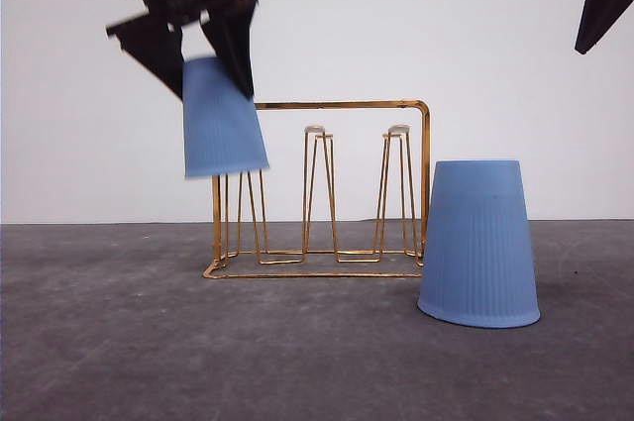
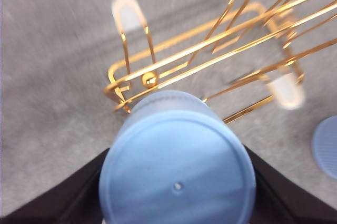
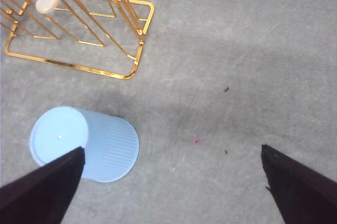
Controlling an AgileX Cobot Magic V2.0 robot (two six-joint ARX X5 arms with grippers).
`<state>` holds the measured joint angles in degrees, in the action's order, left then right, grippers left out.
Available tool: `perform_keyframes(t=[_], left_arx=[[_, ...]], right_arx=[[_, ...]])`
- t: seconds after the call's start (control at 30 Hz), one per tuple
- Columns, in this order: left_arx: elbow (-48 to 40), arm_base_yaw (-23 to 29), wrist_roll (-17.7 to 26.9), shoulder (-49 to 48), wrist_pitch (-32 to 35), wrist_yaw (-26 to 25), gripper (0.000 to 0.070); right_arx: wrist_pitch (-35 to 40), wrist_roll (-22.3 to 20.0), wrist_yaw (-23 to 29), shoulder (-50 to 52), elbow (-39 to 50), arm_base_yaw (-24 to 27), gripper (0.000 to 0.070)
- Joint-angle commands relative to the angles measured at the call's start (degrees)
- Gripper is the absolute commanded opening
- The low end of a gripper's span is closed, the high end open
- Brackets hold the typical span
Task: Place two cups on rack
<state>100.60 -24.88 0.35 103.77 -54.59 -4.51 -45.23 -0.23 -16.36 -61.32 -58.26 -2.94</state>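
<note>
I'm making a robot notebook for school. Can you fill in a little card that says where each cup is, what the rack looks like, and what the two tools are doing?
Held cup: light-blue cup, upside down, slightly tilted, in the air over the rack's left end
Left tool: left tool, shut on the held cup
Other cup: second blue cup, upside down on the table, beside the rack's right end
Rack: gold wire rack, white-tipped pegs, no cup on it
Right tool: right tool, open, above the table near the second cup
</note>
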Motion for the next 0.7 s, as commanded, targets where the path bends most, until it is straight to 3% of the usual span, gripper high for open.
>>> perform_keyframes(t=[0.0, 0.1, 0.17, 0.67], left_arx=[[1.11, -0.28, 0.72, 1.24, 0.59, 0.01, 0.0363], [1.10, -0.26, 0.69, 2.29, 0.37, -0.02, 0.0507], [1.11, -0.26, 0.66, 2.61, 0.28, -0.02, 0.0557], [2.58, -0.24, 0.53, 2.42, -2.52, 0.06, 0.0556]], right_arx=[[0.20, -0.48, -0.13, -0.39, -0.85, -0.04, 0.0690], [0.20, -0.58, -0.13, -0.39, -0.85, -0.04, 0.0690], [0.20, -0.70, -0.13, -0.39, -0.85, -0.04, 0.0690], [0.22, -0.83, -0.21, -0.39, -0.85, -0.07, 0.0690]])
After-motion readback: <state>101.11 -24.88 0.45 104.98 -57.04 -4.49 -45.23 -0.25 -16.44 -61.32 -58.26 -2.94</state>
